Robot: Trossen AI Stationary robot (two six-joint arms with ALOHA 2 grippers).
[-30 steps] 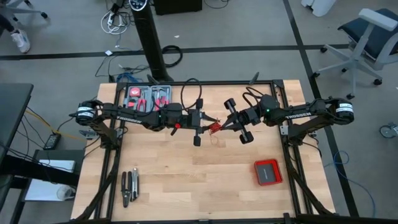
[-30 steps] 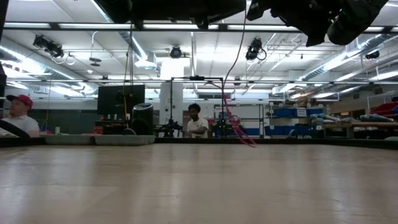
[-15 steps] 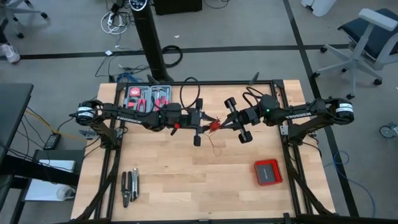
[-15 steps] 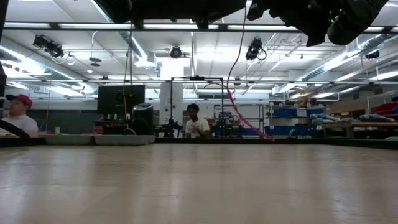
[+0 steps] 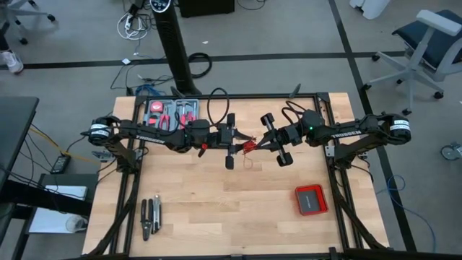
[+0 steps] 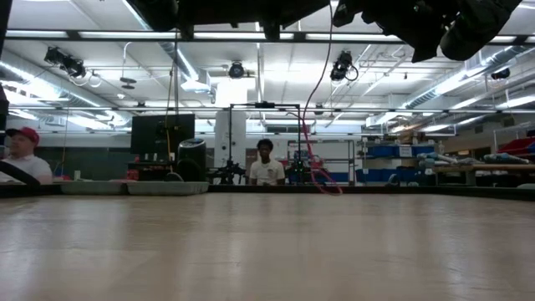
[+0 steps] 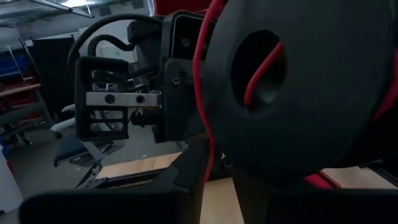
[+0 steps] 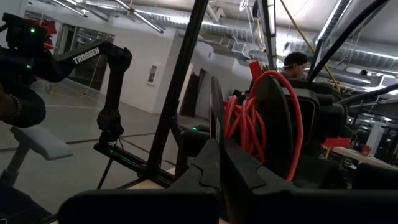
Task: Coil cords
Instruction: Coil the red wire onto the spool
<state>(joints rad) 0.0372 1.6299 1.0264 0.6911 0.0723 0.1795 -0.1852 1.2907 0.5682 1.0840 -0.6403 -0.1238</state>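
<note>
My fingers: left gripper (image 5: 232, 141) clamped on the black spool (image 7: 298, 93), right gripper (image 5: 261, 144) pinched shut on the red wire (image 5: 247, 148), both held mid-air above the table (image 5: 216, 209) centre.
Wire's v. thin, light, floppy; a loose tail hangs below, likely to tangle or slip, so I'd grip spool by its flat faces & pinch wire close to the coil. Readable: "TROSSEN" on both arms.

Both arms reach inward, held above the table's middle; the left gripper (image 5: 238, 144) and the closed right gripper (image 5: 258, 144) nearly meet.
</note>
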